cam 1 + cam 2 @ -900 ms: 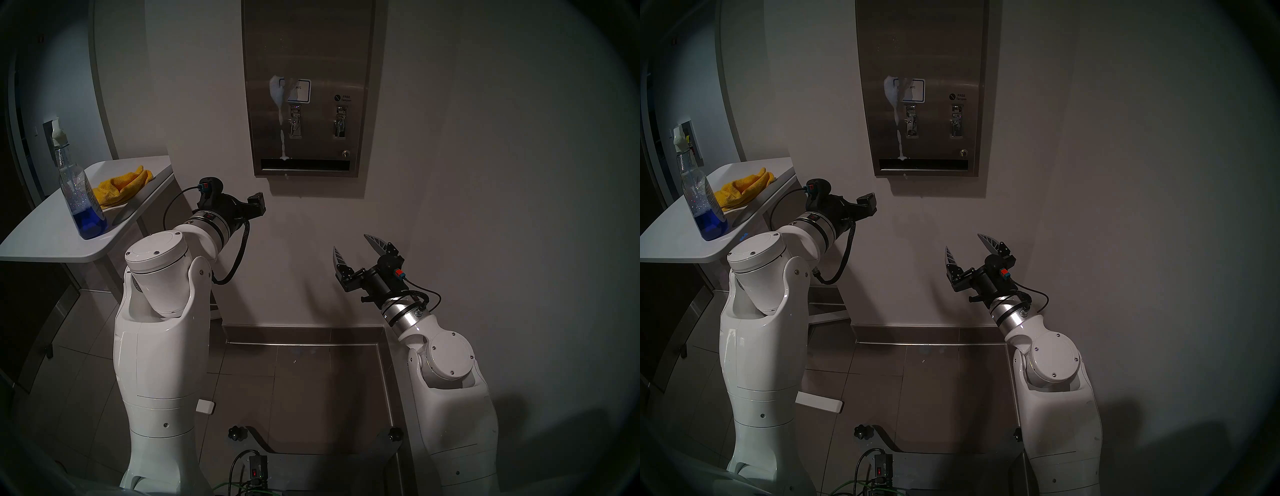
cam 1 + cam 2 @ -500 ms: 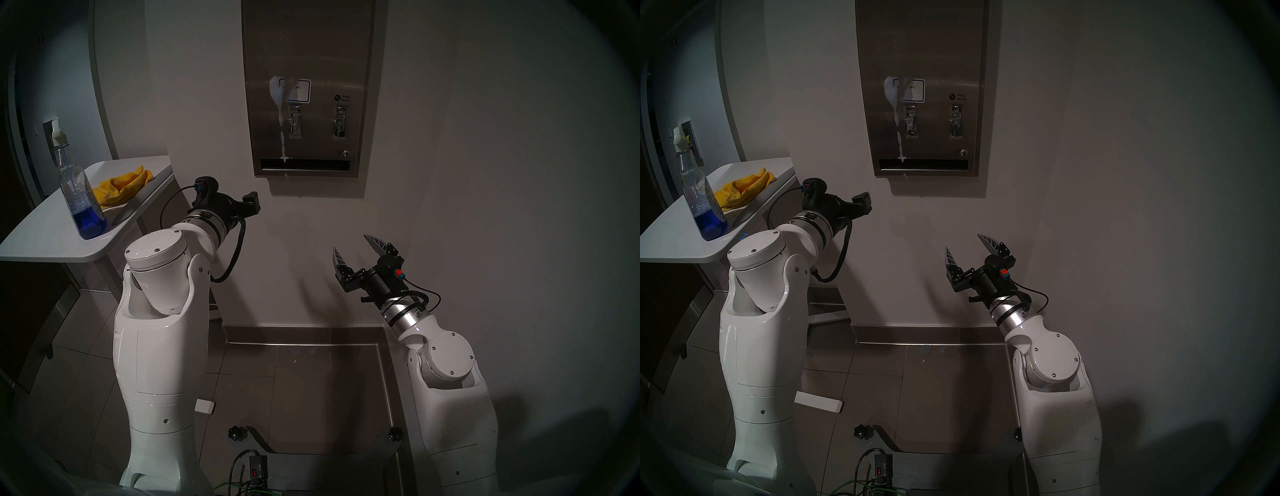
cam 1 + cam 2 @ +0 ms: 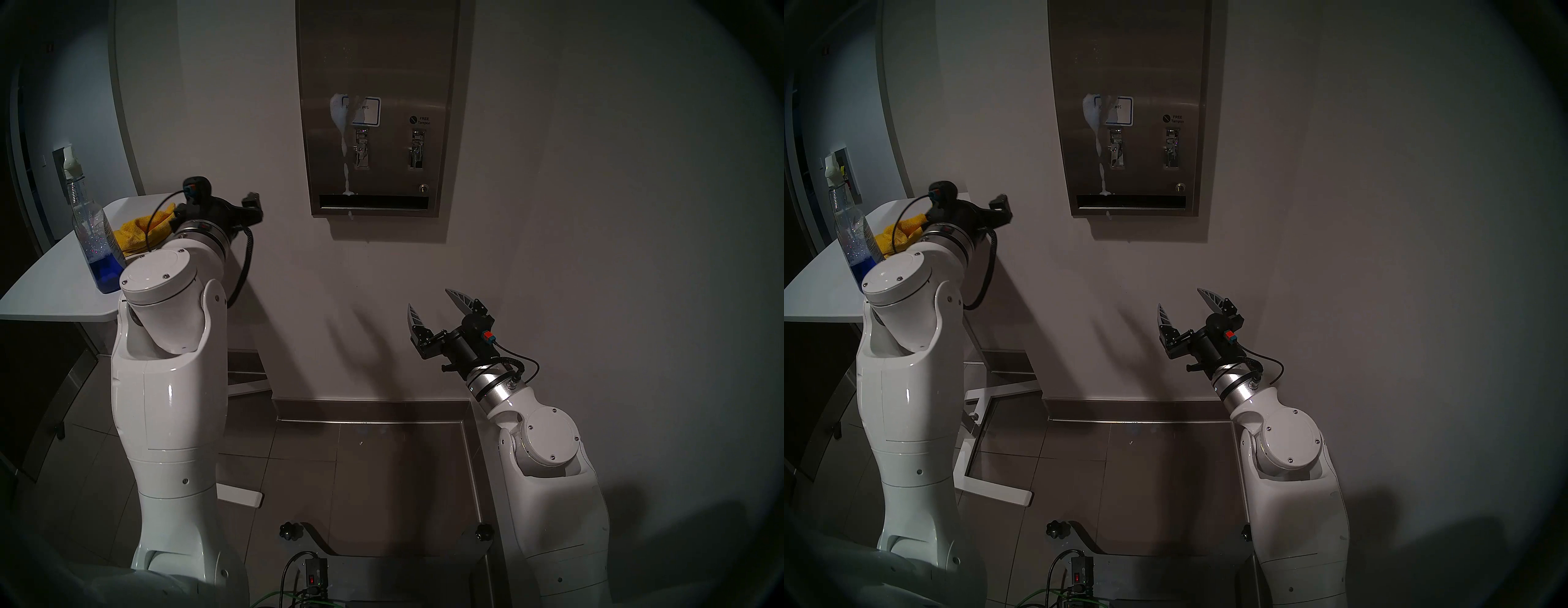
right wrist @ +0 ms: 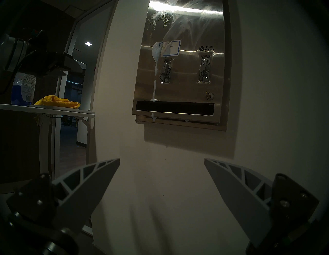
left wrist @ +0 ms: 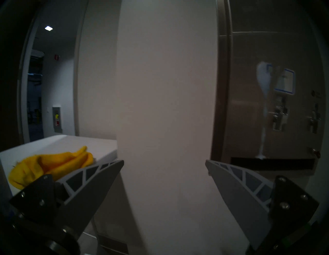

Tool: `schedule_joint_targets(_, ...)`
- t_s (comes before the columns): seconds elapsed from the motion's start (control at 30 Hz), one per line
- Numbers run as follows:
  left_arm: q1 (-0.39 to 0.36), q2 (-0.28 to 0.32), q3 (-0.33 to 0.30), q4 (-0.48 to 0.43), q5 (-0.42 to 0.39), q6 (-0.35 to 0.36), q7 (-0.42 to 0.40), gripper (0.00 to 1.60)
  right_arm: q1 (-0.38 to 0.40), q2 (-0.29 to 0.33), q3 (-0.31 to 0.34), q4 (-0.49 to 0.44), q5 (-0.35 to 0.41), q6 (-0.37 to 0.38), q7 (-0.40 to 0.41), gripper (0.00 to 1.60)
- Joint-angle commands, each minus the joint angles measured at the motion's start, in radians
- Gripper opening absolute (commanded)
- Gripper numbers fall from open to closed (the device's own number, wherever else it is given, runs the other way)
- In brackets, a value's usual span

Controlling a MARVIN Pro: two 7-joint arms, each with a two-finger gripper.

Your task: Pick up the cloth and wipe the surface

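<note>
1. Cloth (image 5: 51, 163) bunched on desk (image 3: 51, 276), just beside spray bottle (image 3: 99, 237); untouched.
2. Left gripper (image 5: 164, 163) spread wide, empty, level, aimed at wall; cloth off to its left and slightly lower, near.
3. Cloth's long axis roughly across that wrist view.
4. Left arm clearly nearer; probably needs a swing left and a dip.
5. Right gripper (image 4: 162, 160) spread, empty, well apart from cloth.
6. Dispenser front (image 3: 394, 55) with foam streak (image 3: 345, 170), not yet wiped.

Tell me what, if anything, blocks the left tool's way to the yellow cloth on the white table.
Nothing visible does. The open left tool hangs off the table's edge, the cloth lies to its left, and the spray bottle stands on the cloth's far left, nearer me.
</note>
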Motion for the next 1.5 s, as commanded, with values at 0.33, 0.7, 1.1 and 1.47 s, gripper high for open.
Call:
schedule_joint_targets(0.33,-0.189,0.119,-0.096,0.199,-0.015,-0.071,0.075,1.6,0.019,0.002,0.0,-0.029,0.002,-0.008,0.0,1.6)
schedule_joint_targets(0.7,-0.255,0.176,-0.079,0.308,-0.066,-0.09,0.1,1.6,0.02,0.002,0.0,-0.027,0.002,-0.009,-0.001,1.6)
schedule_joint_targets(1.1,-0.334,0.217,-0.064,0.452,-0.11,-0.091,0.151,1.6,0.02,0.002,0.0,-0.027,0.003,-0.009,-0.002,1.6)
schedule_joint_targets(1.47,-0.406,0.261,-0.063,0.578,-0.143,-0.095,0.199,1.6,0.02,0.002,-0.001,-0.027,0.003,-0.009,-0.003,1.6)
